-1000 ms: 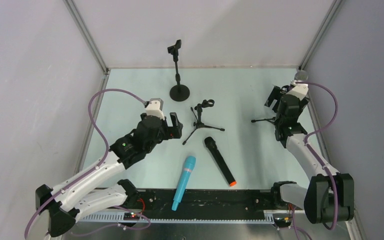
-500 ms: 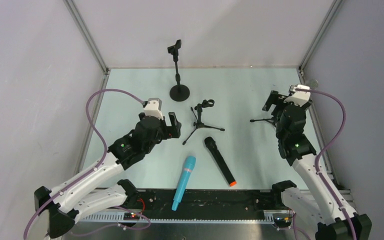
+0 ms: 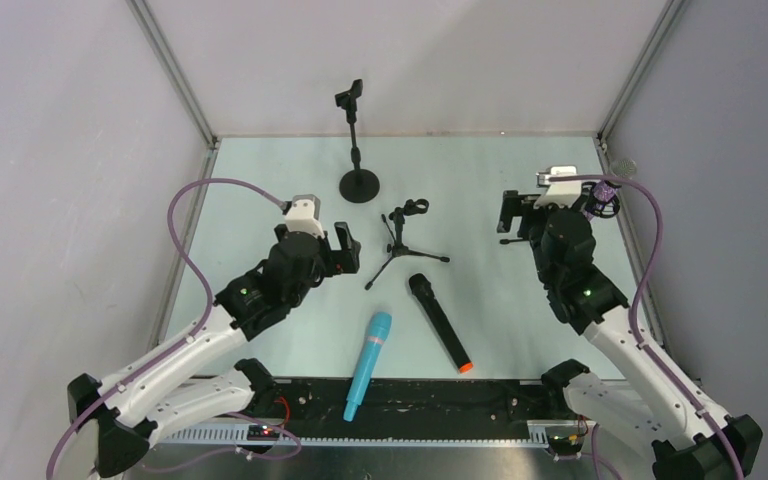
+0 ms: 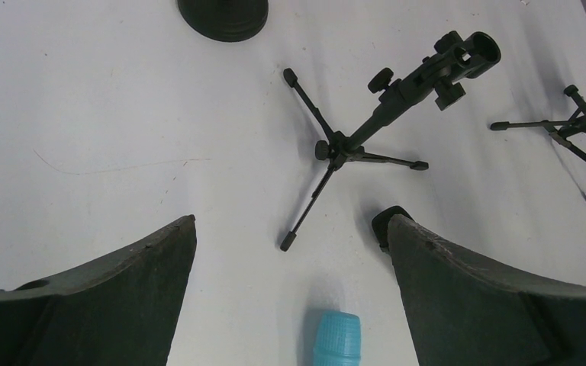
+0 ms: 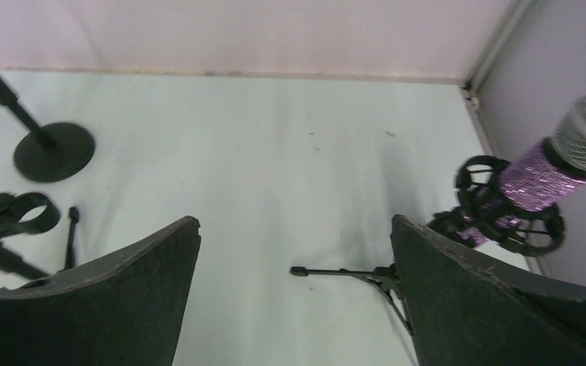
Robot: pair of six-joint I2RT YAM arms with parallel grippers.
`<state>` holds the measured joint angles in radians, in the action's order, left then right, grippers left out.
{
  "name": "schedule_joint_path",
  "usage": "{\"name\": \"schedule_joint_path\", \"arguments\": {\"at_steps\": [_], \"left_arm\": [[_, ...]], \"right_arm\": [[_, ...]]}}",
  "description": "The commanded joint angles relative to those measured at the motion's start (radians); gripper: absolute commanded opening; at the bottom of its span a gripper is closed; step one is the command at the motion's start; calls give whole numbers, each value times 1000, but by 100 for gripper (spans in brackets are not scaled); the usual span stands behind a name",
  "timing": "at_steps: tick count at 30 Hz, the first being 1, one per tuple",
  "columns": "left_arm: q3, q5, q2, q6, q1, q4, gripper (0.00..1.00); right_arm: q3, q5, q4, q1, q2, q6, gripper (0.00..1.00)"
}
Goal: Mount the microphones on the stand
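At far right, the purple microphone [image 5: 538,179] sits clipped in the right tripod stand [image 5: 496,229]; the cyan microphone [image 3: 368,365] and black microphone [image 3: 440,322] lie loose near the arms. Left gripper [image 4: 290,227] and right gripper [image 5: 294,221]: jaws wide, empty. Next, likely: grasp one for the middle tripod stand [image 3: 400,235].

Of the cyan microphone [image 4: 336,341] we see just the head at the left wrist view's bottom edge. The black microphone [image 4: 382,222] hides mostly behind the left gripper [image 4: 291,223]. The purple microphone [image 5: 538,177] runs off-frame.
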<state>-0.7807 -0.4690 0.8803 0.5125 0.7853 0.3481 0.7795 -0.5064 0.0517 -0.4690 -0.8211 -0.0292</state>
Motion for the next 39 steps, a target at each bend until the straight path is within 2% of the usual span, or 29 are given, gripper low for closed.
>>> {"name": "schedule_joint_path", "arguments": {"at_steps": [1, 4, 8, 14, 19, 23, 31, 33, 39], "left_arm": [[-21, -13, 0, -15, 4, -40, 99], [-20, -5, 3, -12, 4, -40, 98], [-14, 3, 6, -4, 4, -40, 98], [-7, 32, 19, 22, 4, -40, 98], [-9, 72, 38, 38, 5, -40, 98], [-18, 87, 55, 44, 4, -40, 98], [-32, 105, 68, 47, 4, -40, 98], [-32, 103, 63, 48, 4, -40, 98], [-28, 101, 53, 51, 4, -40, 98]], "right_arm": [[65, 131, 11, -20, -38, -7, 100], [95, 325, 61, -20, -107, -1, 99], [165, 481, 126, -22, -213, 34, 99], [228, 745, 121, 17, -363, 252, 99], [230, 1100, -54, 128, -472, 487, 98], [230, 1277, -201, 201, -560, 692, 96], [231, 1431, -436, 241, -736, 932, 95], [236, 1480, -517, 245, -826, 1020, 94], [256, 1596, -937, 238, -1041, 1365, 85]]}}
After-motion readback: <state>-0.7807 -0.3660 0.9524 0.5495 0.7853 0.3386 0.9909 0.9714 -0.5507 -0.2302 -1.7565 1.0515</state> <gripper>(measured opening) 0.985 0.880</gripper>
